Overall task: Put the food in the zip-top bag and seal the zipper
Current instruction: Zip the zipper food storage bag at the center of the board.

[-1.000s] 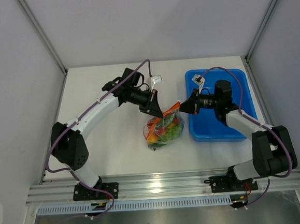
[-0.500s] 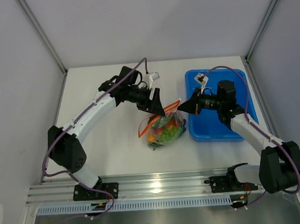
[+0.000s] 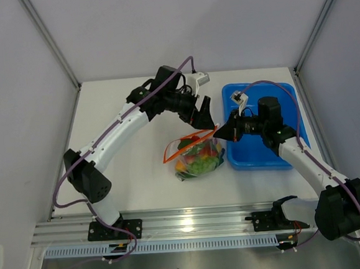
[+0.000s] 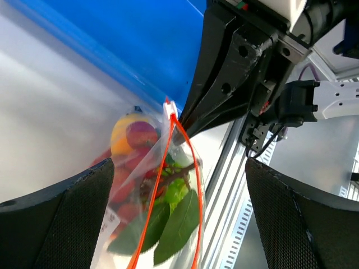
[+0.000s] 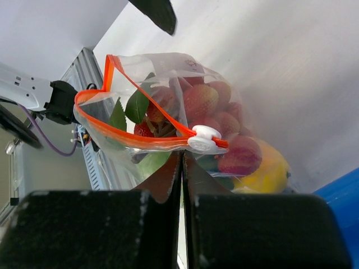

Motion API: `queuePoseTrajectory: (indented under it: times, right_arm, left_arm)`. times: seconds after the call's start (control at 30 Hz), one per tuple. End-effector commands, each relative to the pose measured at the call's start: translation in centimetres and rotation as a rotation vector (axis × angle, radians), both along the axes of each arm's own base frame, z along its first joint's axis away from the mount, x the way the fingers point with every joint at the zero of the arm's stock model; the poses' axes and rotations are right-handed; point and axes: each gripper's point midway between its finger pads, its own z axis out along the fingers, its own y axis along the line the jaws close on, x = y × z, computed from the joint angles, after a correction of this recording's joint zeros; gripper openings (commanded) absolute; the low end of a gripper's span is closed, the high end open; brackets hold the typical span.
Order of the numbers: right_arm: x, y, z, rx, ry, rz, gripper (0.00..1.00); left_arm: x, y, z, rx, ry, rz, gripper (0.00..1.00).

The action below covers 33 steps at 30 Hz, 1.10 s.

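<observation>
Left jaws wide and empty; right jaws tight on zip-top bag [image 3: 197, 157] beside zipper [image 5: 134, 139].

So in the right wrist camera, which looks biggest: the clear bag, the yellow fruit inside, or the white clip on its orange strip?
Largest: the zip-top bag, spanning much of the view.
Next: the yellow toy fruit.
Smallest: the white slider, even though it looks nearest the camera.

A blue plastic tub [image 3: 251, 161] sits on the white table [image 3: 127, 176], toward its right edge.
</observation>
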Motion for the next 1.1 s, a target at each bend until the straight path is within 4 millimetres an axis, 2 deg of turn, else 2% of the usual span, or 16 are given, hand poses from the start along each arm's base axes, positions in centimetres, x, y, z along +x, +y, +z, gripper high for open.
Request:
queuePoseTrajectory:
  times: [0.0, 0.2, 0.33, 0.43, 0.53, 0.57, 0.63, 0.67, 0.73, 0.83, 0.87, 0.9, 0.93, 1.0, 1.03, 1.07]
  right_arm:
    - [0.1, 0.0, 3.0, 0.003, -0.075, -0.002, 0.0]
    - [0.4, -0.1, 3.3, -0.004, -0.06, -0.02, 0.0]
    - [0.4, -0.1, 3.4, -0.003, -0.056, -0.024, 0.0]
    - [0.2, -0.1, 3.4, -0.001, -0.055, -0.025, 0.0]
    - [0.2, -0.3, 3.4, -0.006, -0.053, -0.031, 0.0]
    - [0.1, -0.3, 3.5, -0.005, -0.057, -0.033, 0.0]
    - [0.2, -0.3, 3.6, -0.007, -0.058, -0.039, 0.0]
    - [0.2, -0.4, 3.7, -0.007, -0.062, -0.04, 0.0]
    - [0.2, -0.4, 3.8, -0.008, -0.064, -0.039, 0.0]
    - [0.2, -0.5, 3.9, -0.015, -0.063, -0.045, 0.0]
    - [0.2, -0.5, 4.0, -0.02, -0.066, -0.046, 0.0]
    - [0.4, -0.7, 3.6, -0.04, -0.049, -0.064, 0.0]
    - [0.7, -0.9, 3.9, -0.054, -0.053, -0.081, 0.04]
    - [0.7, -1.5, 3.3, -0.097, -0.004, -0.115, 0.23]
    - [1.1, -1.9, 3.0, -0.121, 0.012, -0.142, 0.51]
    - [1.2, -2.0, 3.6, -0.126, 0.015, -0.154, 0.73]
  left_arm:
    - [-0.1, -1.0, -0.2, 0.023, -0.036, -0.04, 1.0]
    - [-1.0, -2.3, -2.3, 0.113, -0.071, -0.038, 0.99]
    - [-0.1, -1.7, -3.8, 0.18, -0.065, 0.017, 0.97]
    - [0.2, -1.4, -4.6, 0.214, -0.066, 0.039, 0.9]
    - [0.0, -1.5, -5.0, 0.219, -0.052, 0.027, 0.72]
    - [0.1, -1.4, -5.1, 0.223, -0.048, 0.028, 0.62]
    - [0.0, -1.3, -5.4, 0.228, -0.042, 0.028, 0.52]
    - [0.0, -1.4, -5.4, 0.225, -0.042, 0.026, 0.42]
    - [-0.1, -1.4, -5.4, 0.225, -0.037, 0.02, 0.31]
    - [-0.2, -1.5, -5.4, 0.227, -0.032, 0.016, 0.05]
    - [-0.3, -1.4, -5.4, 0.229, -0.03, 0.016, 0.01]
    - [-0.4, -1.4, -5.4, 0.228, -0.031, 0.014, 0.01]
    - [-0.4, -1.3, -5.3, 0.228, -0.032, 0.013, 0.01]
    - [-0.7, -1.0, -5.4, 0.236, -0.027, 0.008, 0.01]
    - [-0.8, -0.8, -5.4, 0.236, -0.031, 0.002, 0.01]
    - [-1.1, -0.5, -5.4, 0.239, -0.026, -0.002, 0.01]
